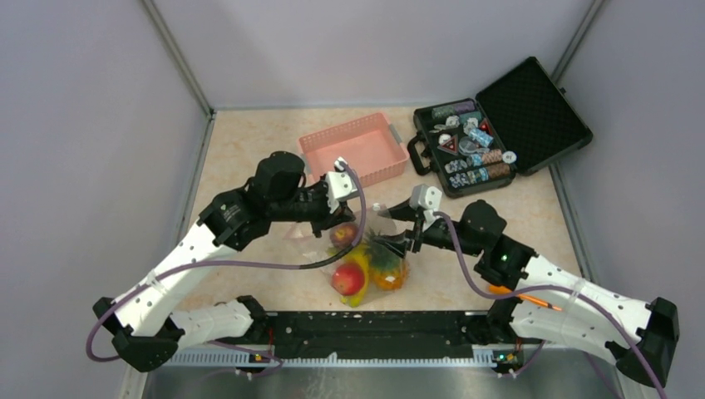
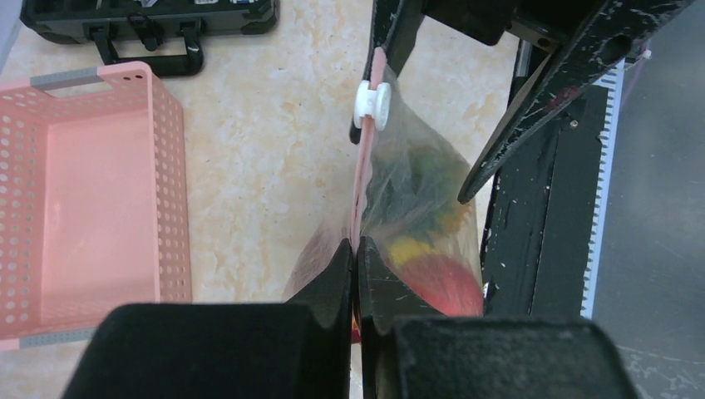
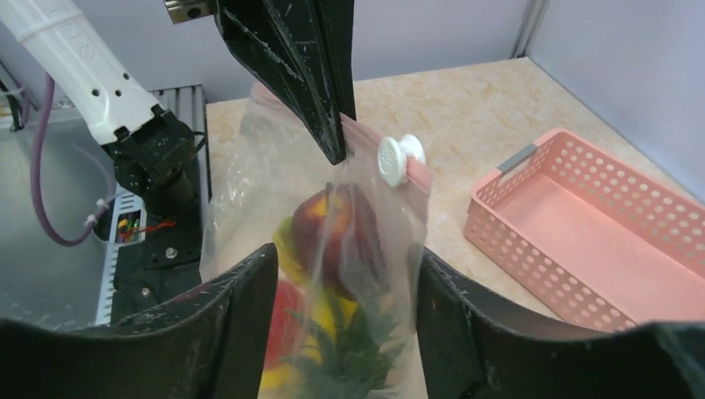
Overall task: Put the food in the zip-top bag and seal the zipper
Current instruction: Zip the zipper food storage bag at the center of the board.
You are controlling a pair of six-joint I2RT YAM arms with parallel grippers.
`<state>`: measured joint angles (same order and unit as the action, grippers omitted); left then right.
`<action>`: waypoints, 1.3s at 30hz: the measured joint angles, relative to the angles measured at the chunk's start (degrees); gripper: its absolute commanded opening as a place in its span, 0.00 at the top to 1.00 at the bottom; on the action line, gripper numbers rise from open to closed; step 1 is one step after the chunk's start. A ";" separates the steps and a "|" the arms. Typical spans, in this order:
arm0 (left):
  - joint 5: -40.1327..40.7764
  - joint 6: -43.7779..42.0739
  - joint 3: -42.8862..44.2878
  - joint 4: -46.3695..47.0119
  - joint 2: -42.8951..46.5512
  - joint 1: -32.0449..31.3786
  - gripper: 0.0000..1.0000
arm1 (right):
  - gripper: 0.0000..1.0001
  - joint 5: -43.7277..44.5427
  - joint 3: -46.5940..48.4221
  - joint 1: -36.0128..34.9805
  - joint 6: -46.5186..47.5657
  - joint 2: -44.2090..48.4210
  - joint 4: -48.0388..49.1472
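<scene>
The clear bag [image 3: 399,224] stands near the table's front edge, with the red fruit [image 1: 349,278], banana [image 1: 360,264], pineapple [image 1: 387,268] and dark fruit [image 1: 342,233] inside it. The right gripper [image 3: 345,253] has its fingers spread wide on either side of the bag (gripping nothing). The left gripper [image 2: 356,258] is pinched tight on the pink zipper strip [image 2: 360,183], near the white slider [image 2: 372,104]. Farther back sit a pink basket [image 1: 353,150] and an open black case [image 1: 532,104].
</scene>
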<state>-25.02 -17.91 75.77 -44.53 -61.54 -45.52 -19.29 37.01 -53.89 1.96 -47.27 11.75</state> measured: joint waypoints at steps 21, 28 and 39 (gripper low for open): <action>-1.75 1.25 -1.62 0.96 1.97 -0.13 1.00 | 1.00 -11.30 10.12 6.08 2.60 -6.49 -6.03; -1.90 1.79 -1.62 2.01 2.16 -0.13 0.31 | 1.00 -12.07 10.32 6.10 2.45 -6.56 -6.23; -9.14 6.29 -1.62 13.14 0.37 -0.28 0.45 | 1.00 -12.76 10.29 6.14 2.32 -6.56 -6.29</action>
<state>-34.15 -11.62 74.15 -31.40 -61.17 -45.80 -32.05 47.31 -47.75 4.27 -53.82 5.45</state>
